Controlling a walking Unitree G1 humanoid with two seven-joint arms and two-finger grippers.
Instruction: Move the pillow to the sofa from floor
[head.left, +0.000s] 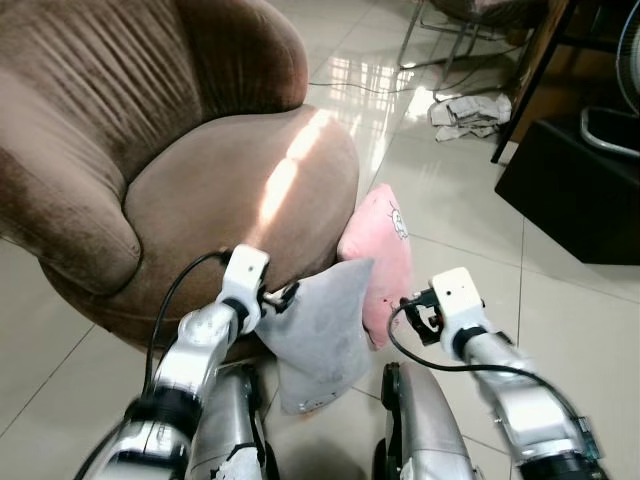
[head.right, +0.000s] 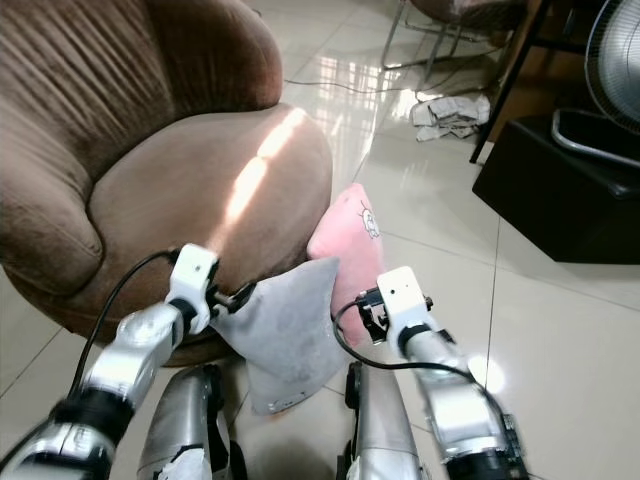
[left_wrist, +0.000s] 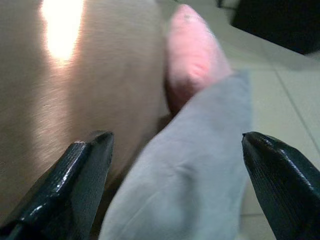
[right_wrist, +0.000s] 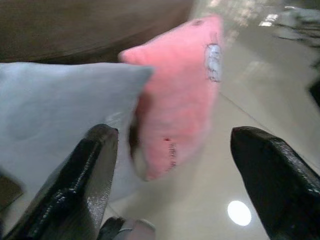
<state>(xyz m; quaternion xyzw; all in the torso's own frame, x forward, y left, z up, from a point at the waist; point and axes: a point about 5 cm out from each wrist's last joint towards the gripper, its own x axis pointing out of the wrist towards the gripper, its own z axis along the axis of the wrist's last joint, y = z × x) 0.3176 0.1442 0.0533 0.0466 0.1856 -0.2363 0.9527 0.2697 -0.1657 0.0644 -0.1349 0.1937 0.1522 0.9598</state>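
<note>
A home living room: brown sofa (head.left: 150, 150) on glossy tiled floor (head.left: 560, 330); standing fan (head.right: 615, 60) nearby.

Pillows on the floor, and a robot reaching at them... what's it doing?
The robot is bending toward two pillows leaning against the brown sofa. Its left end effector is open around the grey pillow, fingers on either side. Its right end effector is open near the pink pillow. Neither pillow is gripped yet; both sit on the floor.
</note>
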